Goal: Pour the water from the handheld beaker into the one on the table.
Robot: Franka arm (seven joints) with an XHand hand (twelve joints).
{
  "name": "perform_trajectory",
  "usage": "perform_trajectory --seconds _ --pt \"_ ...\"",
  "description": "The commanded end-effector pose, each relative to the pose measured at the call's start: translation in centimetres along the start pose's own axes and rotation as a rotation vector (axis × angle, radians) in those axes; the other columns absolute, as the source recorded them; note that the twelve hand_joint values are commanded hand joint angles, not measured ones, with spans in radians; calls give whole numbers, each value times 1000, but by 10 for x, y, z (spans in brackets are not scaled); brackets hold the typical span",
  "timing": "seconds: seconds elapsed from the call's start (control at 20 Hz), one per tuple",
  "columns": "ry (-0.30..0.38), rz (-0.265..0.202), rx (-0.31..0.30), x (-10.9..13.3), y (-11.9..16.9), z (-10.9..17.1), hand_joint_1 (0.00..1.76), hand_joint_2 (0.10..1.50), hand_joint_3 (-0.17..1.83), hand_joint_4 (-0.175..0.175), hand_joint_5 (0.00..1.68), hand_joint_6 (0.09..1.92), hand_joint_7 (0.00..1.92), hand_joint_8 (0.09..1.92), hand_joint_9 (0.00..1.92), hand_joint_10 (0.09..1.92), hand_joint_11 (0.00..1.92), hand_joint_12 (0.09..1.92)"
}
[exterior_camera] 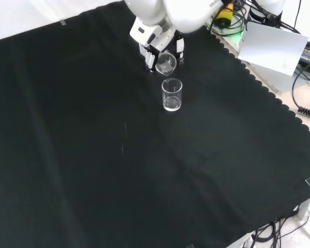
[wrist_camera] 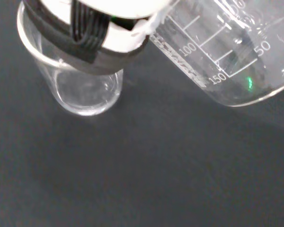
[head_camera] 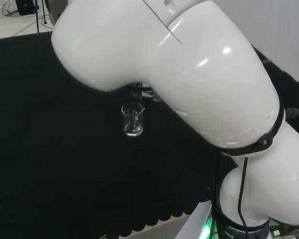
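**Two beakers, one held and tipped**

The front view shows the hand (exterior_camera: 154, 45) with its fingers curled round a tipped beaker (exterior_camera: 166, 63), near the far edge of the black cloth (exterior_camera: 82, 155). A second beaker (exterior_camera: 171, 94) stands upright just beside it, on the cloth. In the head view the big white arm (head_camera: 179, 64) hides the hand, and one standing beaker (head_camera: 132, 119) shows. The wrist view shows printed marks on the held beaker (wrist_camera: 232, 52).

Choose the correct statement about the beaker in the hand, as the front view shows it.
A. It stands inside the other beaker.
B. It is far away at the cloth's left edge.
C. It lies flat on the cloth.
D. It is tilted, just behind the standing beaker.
D: in the front view the hand holds the tilted beaker, mouth towards the camera, just behind the upright beaker on the cloth.
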State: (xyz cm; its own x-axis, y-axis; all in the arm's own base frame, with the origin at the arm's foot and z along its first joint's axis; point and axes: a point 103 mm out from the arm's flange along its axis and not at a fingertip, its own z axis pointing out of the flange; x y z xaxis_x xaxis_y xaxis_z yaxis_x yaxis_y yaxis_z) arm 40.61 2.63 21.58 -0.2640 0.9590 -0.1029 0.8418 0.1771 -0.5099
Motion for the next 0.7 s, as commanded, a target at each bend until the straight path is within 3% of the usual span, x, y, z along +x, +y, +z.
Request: perform_trajectory --seconds 0.05,0.4,0.7 --pt "153 -15 -95 -18 5 -6 1538 995 -175 -175 1337 285 1375 475 1635 87 1194 679" --pt "260 -49 -247 -36 14 -14 1537 996 -175 -175 1334 295 1370 484 1634 87 1197 672" --pt "314 -125 -324 -46 28 -20 1537 997 -175 -175 1318 340 1358 508 1631 87 1197 659"
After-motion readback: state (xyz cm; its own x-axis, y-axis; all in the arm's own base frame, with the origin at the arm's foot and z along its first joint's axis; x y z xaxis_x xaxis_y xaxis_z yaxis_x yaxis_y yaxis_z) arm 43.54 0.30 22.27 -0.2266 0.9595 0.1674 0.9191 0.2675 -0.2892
